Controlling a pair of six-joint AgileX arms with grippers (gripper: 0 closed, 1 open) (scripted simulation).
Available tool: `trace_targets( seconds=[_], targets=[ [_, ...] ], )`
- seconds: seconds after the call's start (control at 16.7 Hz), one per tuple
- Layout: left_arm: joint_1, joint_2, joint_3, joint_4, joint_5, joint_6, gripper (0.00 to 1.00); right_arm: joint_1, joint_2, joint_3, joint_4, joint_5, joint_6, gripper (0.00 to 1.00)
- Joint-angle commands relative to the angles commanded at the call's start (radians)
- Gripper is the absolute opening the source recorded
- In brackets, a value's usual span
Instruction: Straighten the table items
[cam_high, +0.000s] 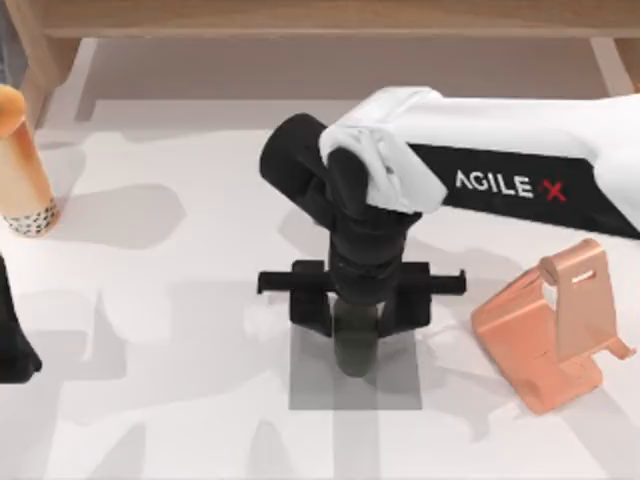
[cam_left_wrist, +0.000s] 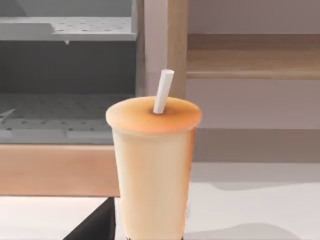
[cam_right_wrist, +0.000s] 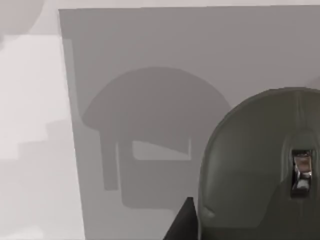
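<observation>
Hovering over the grey pad (cam_high: 400, 385) at table centre: right gripper (cam_high: 356, 322), fingers straddling the dark mouse (cam_high: 355, 345), grip not discernible. Standing at far left: tan cup (cam_high: 20, 170). Parked at left edge: left arm.

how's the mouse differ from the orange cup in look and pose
The mouse is dark grey, low and oval, lying flat on the grey pad beneath the right tool. The cup is tan-orange, tall and upright with a white straw, standing at the table's left edge off the pad. Both rest on the table.
</observation>
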Motion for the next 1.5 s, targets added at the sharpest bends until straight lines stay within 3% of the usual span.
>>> trace_targets(
  seconds=[0.24,1.02,1.5],
  targets=[
    [0.0,0.0,0.0,0.0,0.0,0.0,1.0,0.001,0.003,-0.003,0.005,0.0,0.0,0.0],
    [0.0,0.0,0.0,0.0,0.0,0.0,1.0,0.001,0.003,-0.003,0.005,0.0,0.0,0.98],
    [0.0,0.0,0.0,0.0,0.0,0.0,1.0,0.001,0.003,-0.003,0.005,0.0,0.0,1.0]
  ],
)
